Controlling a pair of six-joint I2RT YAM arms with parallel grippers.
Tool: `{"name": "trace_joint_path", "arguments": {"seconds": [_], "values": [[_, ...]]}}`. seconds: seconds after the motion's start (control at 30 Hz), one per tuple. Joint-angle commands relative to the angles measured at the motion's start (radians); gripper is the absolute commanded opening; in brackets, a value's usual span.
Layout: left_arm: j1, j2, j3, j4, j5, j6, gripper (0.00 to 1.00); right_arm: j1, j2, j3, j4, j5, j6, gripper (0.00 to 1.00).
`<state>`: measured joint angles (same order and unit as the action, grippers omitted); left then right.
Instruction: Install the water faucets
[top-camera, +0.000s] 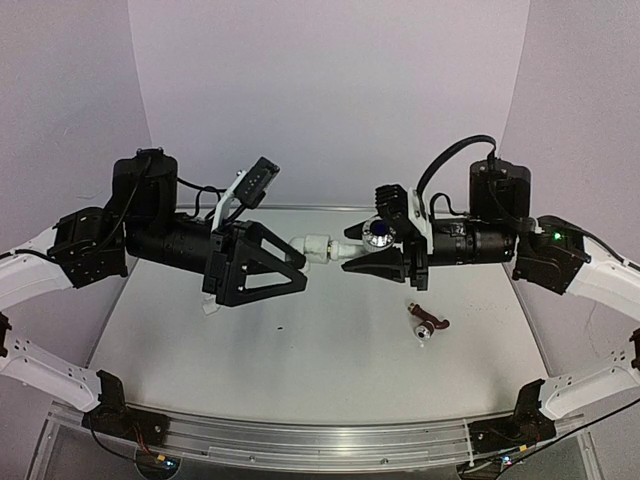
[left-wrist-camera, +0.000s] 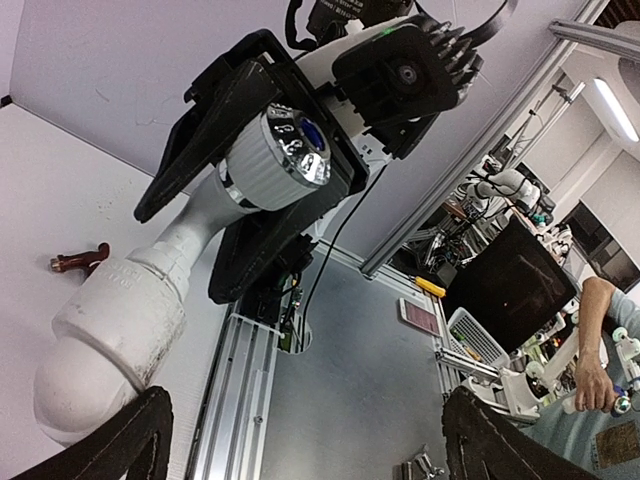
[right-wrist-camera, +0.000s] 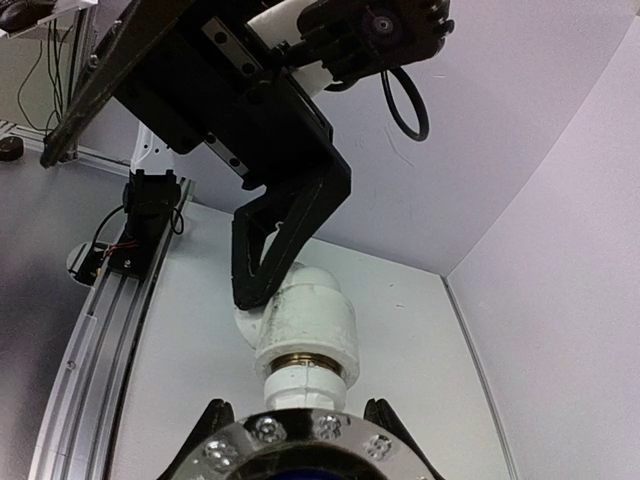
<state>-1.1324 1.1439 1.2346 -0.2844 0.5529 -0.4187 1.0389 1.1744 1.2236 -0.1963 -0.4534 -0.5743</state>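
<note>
My right gripper (top-camera: 356, 258) is shut on a white water faucet (top-camera: 378, 233) with a silvery, blue-centred knob, held in the air above the table. The faucet's brass threaded end sits in a white elbow fitting (top-camera: 316, 245), with a thin brass ring showing at the joint in the right wrist view (right-wrist-camera: 305, 362). My left gripper (top-camera: 300, 268) is open. Its upper finger (right-wrist-camera: 270, 250) rests against the side of the fitting (right-wrist-camera: 305, 320), and its lower finger hangs free. In the left wrist view the fitting (left-wrist-camera: 110, 330) and faucet knob (left-wrist-camera: 288, 155) lie above the left finger (left-wrist-camera: 130, 440).
A small brown-and-white part (top-camera: 428, 323) lies on the white table (top-camera: 300, 350) at the right, below the right gripper. It also shows in the left wrist view (left-wrist-camera: 80, 260). An aluminium rail (top-camera: 300, 440) runs along the near edge. White walls enclose the back and sides.
</note>
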Motion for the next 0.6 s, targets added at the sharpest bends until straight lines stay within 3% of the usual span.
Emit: {"name": "trace_joint_path", "arguments": {"seconds": [0.0, 0.33, 0.57], "values": [[0.003, -0.023, 0.003, -0.009, -0.093, 0.02, 0.94, 0.006, -0.015, 0.056, 0.097, -0.095, 0.05, 0.0], [0.004, -0.026, -0.031, 0.04, -0.038, 0.0, 0.97, 0.005, -0.013, 0.063, 0.107, -0.082, 0.062, 0.0], [0.004, -0.087, -0.126, 0.109, -0.106, -0.122, 0.93, 0.007, -0.056, 0.05, 0.103, -0.053, -0.111, 0.0]]}}
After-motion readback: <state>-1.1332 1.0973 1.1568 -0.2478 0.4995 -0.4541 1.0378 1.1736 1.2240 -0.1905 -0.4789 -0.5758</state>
